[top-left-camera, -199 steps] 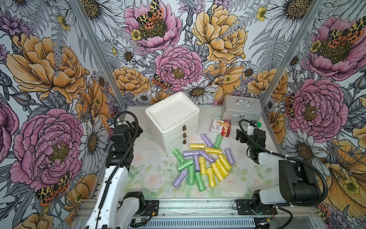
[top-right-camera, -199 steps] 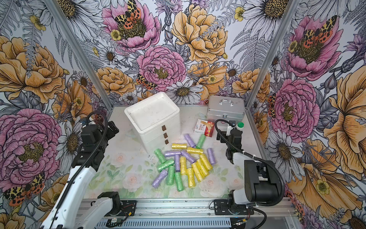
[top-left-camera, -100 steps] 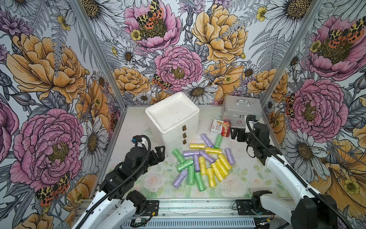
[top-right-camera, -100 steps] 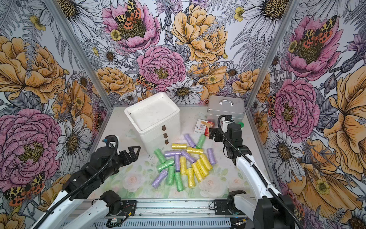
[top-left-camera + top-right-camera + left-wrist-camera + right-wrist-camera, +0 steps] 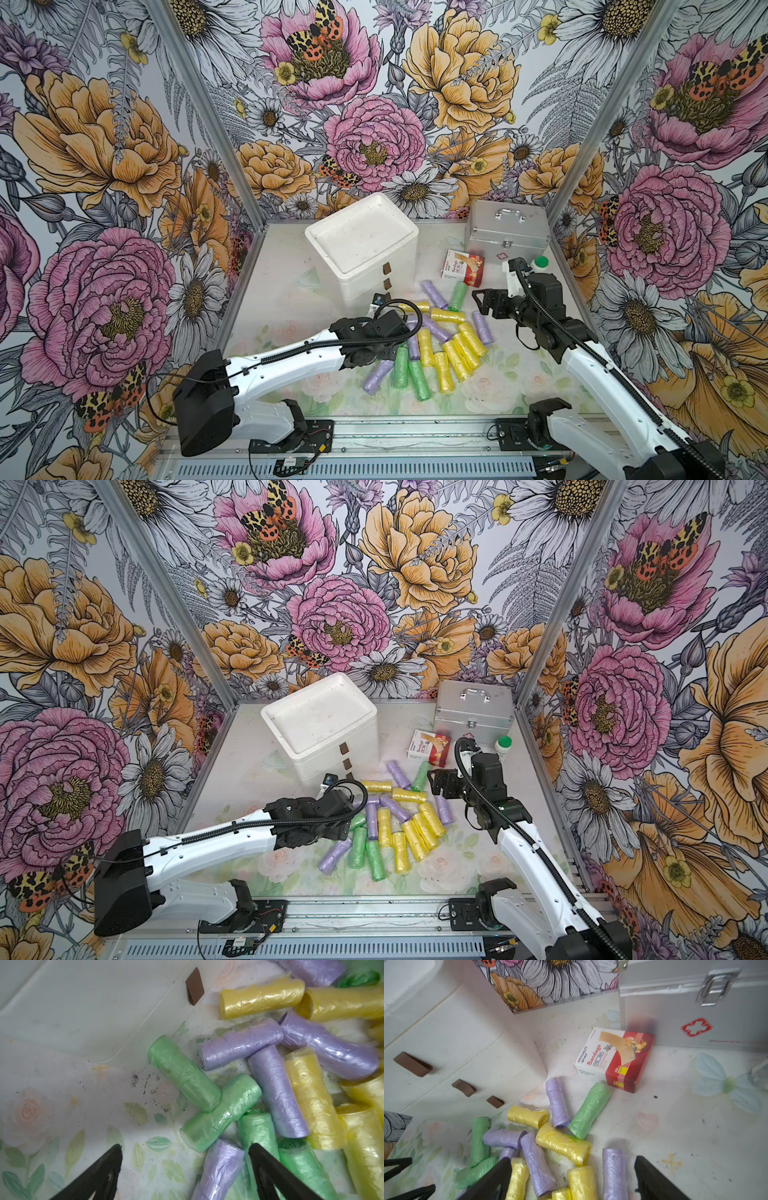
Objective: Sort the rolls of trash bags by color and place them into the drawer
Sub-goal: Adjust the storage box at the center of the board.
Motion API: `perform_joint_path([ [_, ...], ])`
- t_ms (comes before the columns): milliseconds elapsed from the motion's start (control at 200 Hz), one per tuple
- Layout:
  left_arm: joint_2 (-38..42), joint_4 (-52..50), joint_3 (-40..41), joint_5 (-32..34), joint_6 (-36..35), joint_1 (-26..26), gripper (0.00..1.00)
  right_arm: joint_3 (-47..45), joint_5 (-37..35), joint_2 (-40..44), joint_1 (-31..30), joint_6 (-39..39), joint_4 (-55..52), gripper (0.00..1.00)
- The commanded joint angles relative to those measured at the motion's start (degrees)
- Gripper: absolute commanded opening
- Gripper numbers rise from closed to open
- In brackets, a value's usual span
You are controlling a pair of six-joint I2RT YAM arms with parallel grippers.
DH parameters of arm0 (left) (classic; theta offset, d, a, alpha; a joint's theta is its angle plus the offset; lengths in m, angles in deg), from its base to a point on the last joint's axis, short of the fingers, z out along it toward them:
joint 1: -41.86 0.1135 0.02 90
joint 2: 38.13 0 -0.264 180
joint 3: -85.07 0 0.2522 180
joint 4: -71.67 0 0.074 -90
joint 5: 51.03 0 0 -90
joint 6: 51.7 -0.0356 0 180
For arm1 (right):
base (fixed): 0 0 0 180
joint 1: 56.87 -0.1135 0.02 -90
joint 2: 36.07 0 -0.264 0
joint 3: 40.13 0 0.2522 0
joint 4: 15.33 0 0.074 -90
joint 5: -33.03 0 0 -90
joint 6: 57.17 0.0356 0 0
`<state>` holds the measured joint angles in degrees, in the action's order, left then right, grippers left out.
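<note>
My left fingers (image 5: 104,1167) and right fingers (image 5: 654,1178) both gape wide, gripping nothing, above the crinkly yellow, green and lilac plastic rolls (image 5: 426,347) heaped on the floral counter (image 5: 282,307).

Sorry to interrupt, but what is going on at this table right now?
A pile of yellow, green and lilac rolls lies before the drawer unit. The left end effector is open over green rolls; the right end effector is open over the pile's edge near the bandage box. The drawers look shut; nothing is sorted yet.
</note>
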<state>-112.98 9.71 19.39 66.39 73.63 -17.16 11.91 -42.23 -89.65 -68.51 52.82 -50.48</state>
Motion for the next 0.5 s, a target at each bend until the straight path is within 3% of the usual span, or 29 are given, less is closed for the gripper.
perform_joint_path([
  [0,1.64,1.44,-1.28,-2.66,-5.96,0.75,0.94,-1.41,1.02,1.61,-1.03,1.92,-1.53,0.92],
  [125,4.60,1.94,-0.88,-5.75,-6.42,3.54,0.90,-1.98,0.87,0.57,-2.91,2.84,-1.45,0.91],
  [235,12.07,4.99,-0.33,-9.05,-4.85,8.17,0.88,-1.26,-0.19,-1.20,-5.09,3.39,-1.26,0.91],
  [495,25.19,5.49,-7.01,-14.74,-2.31,25.28,0.89,5.59,-0.67,-7.36,-10.94,4.42,-0.69,0.90],
])
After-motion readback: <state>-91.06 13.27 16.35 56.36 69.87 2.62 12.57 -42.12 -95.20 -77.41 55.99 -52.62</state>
